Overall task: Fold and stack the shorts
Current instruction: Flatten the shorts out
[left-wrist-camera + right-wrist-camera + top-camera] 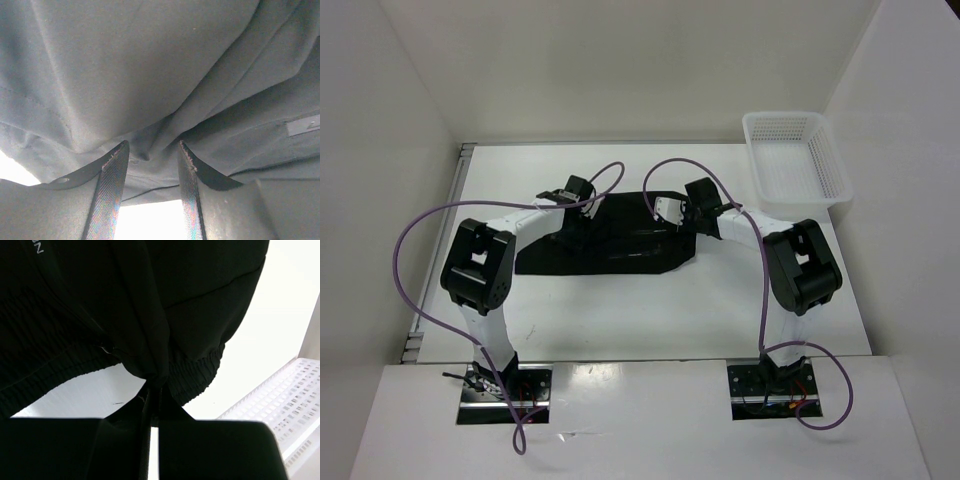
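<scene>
Shorts (610, 250) lie mid-tabletop (650, 320), stretched left-right between your two arms; the arms reach in over the left and right ends of the cloth. Left jaws part open at the fabric; white tabletop shows through the gap between the fingers (114, 185), and creases run toward the fingertips. Right jaws clenched tight on a fold next to the elastic waistband, fingers (144, 440) almost touching. In your right wrist view the waistband hangs off the pinch with bare tabletop showing beneath; pale printed lettering sits at that view's top-left corner. Pale label on the cloth at the right edge of the left wrist view. White mesh basket (795, 165) sits at the tabletop's far right corner, apart from the shorts.
</scene>
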